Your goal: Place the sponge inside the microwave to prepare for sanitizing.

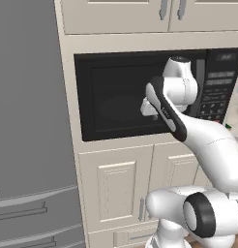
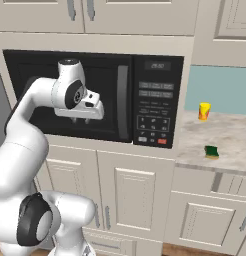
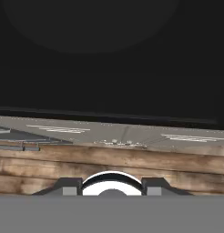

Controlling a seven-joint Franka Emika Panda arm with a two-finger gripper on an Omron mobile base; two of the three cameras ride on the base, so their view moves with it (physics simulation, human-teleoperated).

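The microwave (image 1: 116, 97) (image 2: 115, 60) is a black oven set into the cabinet wall, and its dark glass door is closed. The sponge (image 2: 211, 151), small and green over yellow, lies on the counter to the right of the microwave, far from the arm. My gripper (image 2: 80, 121) (image 1: 151, 114) hangs in front of the door glass and points downward. Its fingers stand apart with nothing between them. In the hand view the gripper (image 3: 111, 186) looks down past the dark microwave door (image 3: 109, 59) to the floor.
A small yellow-orange cup (image 2: 204, 111) stands at the back of the counter (image 2: 230, 135). A grey fridge (image 1: 29, 121) fills the left side. Cream cabinet doors (image 2: 135, 195) sit below the microwave, and more cabinets (image 1: 116, 14) hang above it.
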